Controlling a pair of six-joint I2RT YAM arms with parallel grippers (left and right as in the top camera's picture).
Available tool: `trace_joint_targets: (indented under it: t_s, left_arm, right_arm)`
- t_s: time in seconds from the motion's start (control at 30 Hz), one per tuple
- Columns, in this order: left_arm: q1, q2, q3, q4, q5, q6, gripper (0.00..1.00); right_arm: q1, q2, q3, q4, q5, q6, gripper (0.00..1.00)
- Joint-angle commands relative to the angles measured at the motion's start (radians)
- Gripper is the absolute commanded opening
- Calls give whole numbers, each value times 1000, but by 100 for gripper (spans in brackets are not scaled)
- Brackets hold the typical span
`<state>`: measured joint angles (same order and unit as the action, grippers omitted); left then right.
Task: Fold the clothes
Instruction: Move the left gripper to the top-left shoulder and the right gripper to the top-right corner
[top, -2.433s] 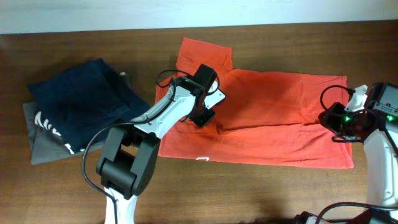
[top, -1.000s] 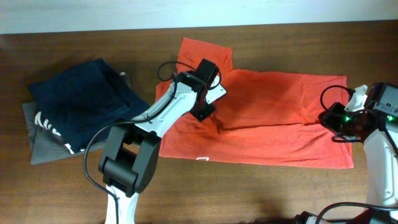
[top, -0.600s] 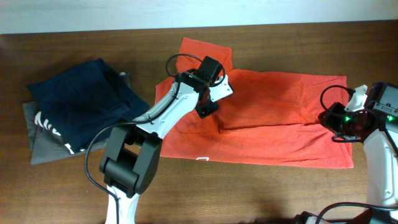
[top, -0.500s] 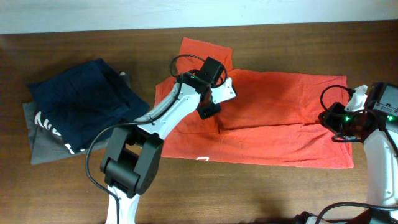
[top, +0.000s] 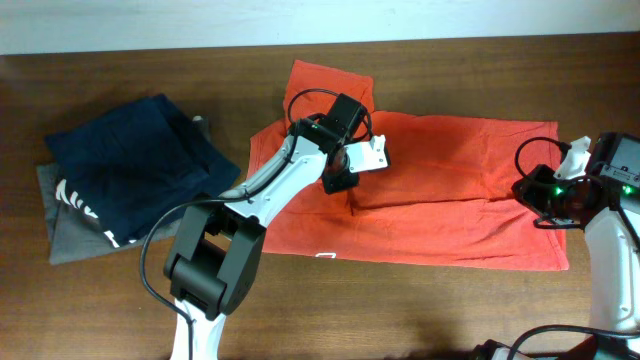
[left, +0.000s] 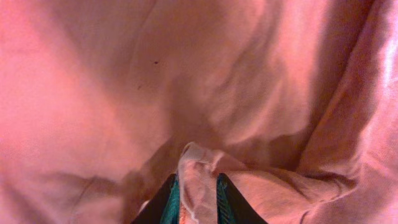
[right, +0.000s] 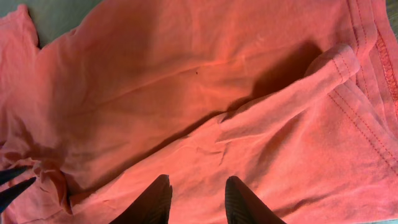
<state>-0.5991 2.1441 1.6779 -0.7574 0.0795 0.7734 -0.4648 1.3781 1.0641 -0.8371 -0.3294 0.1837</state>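
With the left gripper, has a raised ridge of the orange-red short-sleeved cotton T-shirt between 2 teal-lined fingers set narrow. Works there, by judgement, to lift 1 layer near the chest and carry it over for a fold; cannot tell whether the cloth is pinched yet, or how firmly. With the right gripper, hovers over the shirt's hem end, dark fingers a little apart and holding nothing. Probably waits there to pin or take that end when the fold comes across.

Finds the T-shirt spread lengthwise over the middle and right of the brown wooden table, closer to the far edge than the near one. Points 1 sleeve at the far edge and the hem toward the right edge. Shows a long crease along its length where the near half seems to lie doubled, plus a small white mark at the cloth's near edge.

Reads as thin, soft, matte knit: slumps into shallow wrinkles, bunches into a rounded peak at the left fingers, has no stiffness of its own. Carries a double-stitched hem in the right wrist view, with 1 hem corner rolled into a loose tube that casts a shadow. Likely to drag and stretch rather than slide as a sheet.

Leaves alone, at the table's left end, the navy blue garment with white lettering, lying on a grey folded garment, close to the shirt's left edge.
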Motion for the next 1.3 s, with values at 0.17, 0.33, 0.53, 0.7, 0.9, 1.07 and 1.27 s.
trace_joint_targets:
  t_s: [0.17, 0.33, 0.53, 0.7, 0.9, 1.07, 1.27]
  left_arm:
    - [34, -58, 164, -51, -129, -301, 72]
    - [116, -69, 232, -29, -108, -444, 81]
    - [288, -45, 234, 138, 248, -539, 81]
    - [403, 24, 235, 306, 460, -695, 72]
    - [436, 101, 235, 489, 482, -794, 70]
    - [430, 149, 235, 504, 481, -804, 70]
    - [429, 167, 235, 494, 474, -804, 70]
  right_arm:
    - [-1, 5, 10, -1, 13, 0, 34]
    - [0, 5, 10, 0, 0, 0, 44]
    - [1, 5, 24, 35, -102, 0, 49]
    - [56, 42, 89, 97, -115, 0, 53]
    - [140, 244, 238, 197, -104, 1, 58]
    - [129, 488, 468, 192, -104, -1, 61]
    - [65, 703, 699, 171, -84, -3, 62]
